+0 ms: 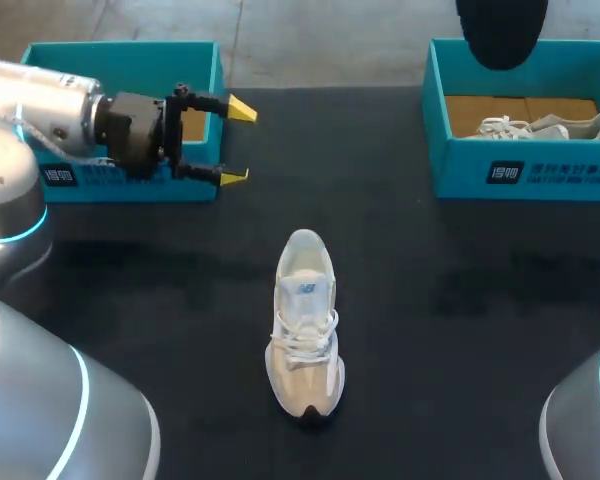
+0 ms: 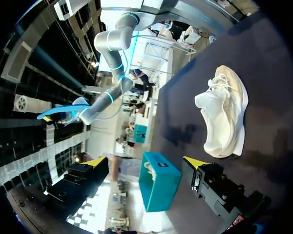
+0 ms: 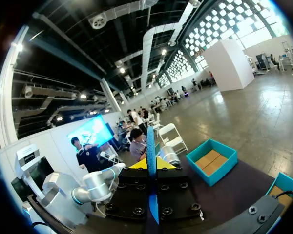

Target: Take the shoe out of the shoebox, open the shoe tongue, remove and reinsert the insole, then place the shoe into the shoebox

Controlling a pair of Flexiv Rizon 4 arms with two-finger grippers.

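One white shoe [image 1: 305,325] stands mid-table, lengthwise toward the far edge, while the left gripper [image 1: 238,143] hangs spread by the far-left shoebox [image 1: 130,58] and the right gripper [image 3: 151,165] pinches a thin blue insole [image 3: 150,139].

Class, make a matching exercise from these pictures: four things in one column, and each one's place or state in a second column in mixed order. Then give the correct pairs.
Column A
1. white shoe
2. blue insole
3. right shoebox
4. left gripper

Column B
a. open, holding nothing
b. has a second shoe lying inside it
c. lies on the black tabletop, near the middle
d. clamped in the right gripper

Pairs: 1-c, 2-d, 3-b, 4-a
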